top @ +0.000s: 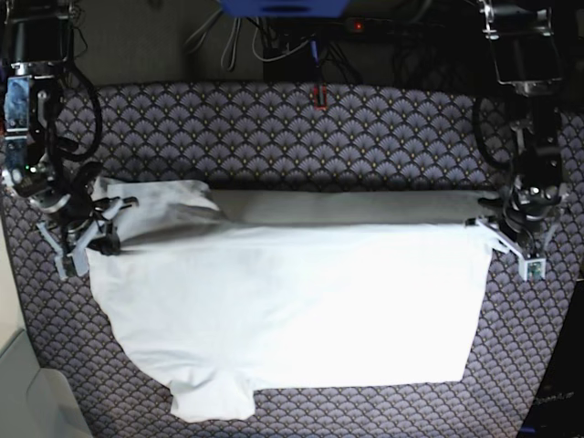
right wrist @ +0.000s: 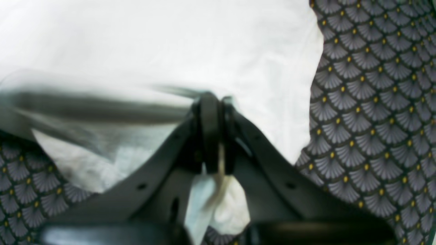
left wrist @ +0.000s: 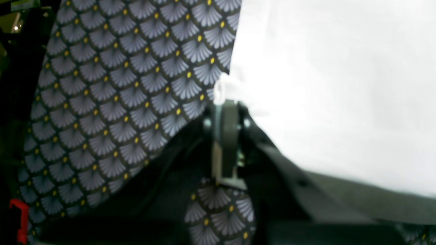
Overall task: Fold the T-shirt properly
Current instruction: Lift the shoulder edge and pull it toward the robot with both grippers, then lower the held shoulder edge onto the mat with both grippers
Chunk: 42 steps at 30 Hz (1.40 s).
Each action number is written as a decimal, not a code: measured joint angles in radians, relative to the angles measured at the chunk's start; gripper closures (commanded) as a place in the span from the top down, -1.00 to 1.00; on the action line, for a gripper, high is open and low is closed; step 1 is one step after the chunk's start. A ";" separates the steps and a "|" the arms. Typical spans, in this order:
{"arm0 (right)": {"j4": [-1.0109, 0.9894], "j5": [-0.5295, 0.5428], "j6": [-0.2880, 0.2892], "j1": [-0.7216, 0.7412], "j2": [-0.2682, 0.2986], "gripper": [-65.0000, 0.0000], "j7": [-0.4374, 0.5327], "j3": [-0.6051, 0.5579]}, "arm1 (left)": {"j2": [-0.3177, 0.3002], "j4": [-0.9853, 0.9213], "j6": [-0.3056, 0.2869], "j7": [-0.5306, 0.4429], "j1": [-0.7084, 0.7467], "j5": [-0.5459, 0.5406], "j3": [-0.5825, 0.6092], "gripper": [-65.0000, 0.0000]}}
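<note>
The white T-shirt (top: 292, 310) lies spread across the table, with a sleeve poking out at the front left (top: 214, 397). Its far edge is raised in a taut fold between my two grippers. On the right of the base view, my left gripper (top: 485, 225) is shut on a corner of the T-shirt (left wrist: 340, 85); the left wrist view shows the fingertips (left wrist: 224, 102) pinching a small bunch of white cloth. At the left of the base view, my right gripper (top: 99, 233) is shut on the T-shirt (right wrist: 170, 44), with cloth bunched between the closed jaws of the gripper (right wrist: 213, 98).
A dark tablecloth (top: 301, 128) patterned with grey fans and yellow dots covers the table. Cables and a blue box (top: 283, 7) sit beyond the far edge, with a small red item (top: 318, 96) at the back middle. A pale surface (top: 18, 392) stands at the front left.
</note>
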 measured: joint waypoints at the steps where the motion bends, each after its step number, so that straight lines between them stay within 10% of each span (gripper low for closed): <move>1: -0.002 -0.002 0.000 0.006 0.003 -1.00 -0.005 -0.017 | 0.002 -0.002 0.002 0.006 0.000 0.002 0.000 -0.97; 6: -0.002 -0.007 -0.001 0.010 0.015 -0.81 -0.006 -0.058 | 0.003 -0.003 0.004 0.002 -0.025 0.008 0.000 -0.90; 13: -0.003 -0.010 -0.002 0.010 0.014 -0.09 -0.003 -0.053 | 0.001 0.003 0.011 0.006 -0.017 0.011 -0.001 0.01; 18: -0.002 -0.010 -0.002 0.008 0.039 0.03 -0.006 -0.048 | 0.001 0.014 0.012 0.013 -0.014 0.011 -0.003 0.43; 28: 0.003 -0.015 -0.019 -0.126 0.027 0.17 0.010 0.114 | 0.035 0.212 0.019 0.004 0.168 0.017 -0.011 0.47; 42: -0.019 -0.008 -0.013 -0.264 0.019 0.17 0.143 0.106 | 0.106 -0.006 0.014 -0.157 0.191 0.019 -0.082 0.47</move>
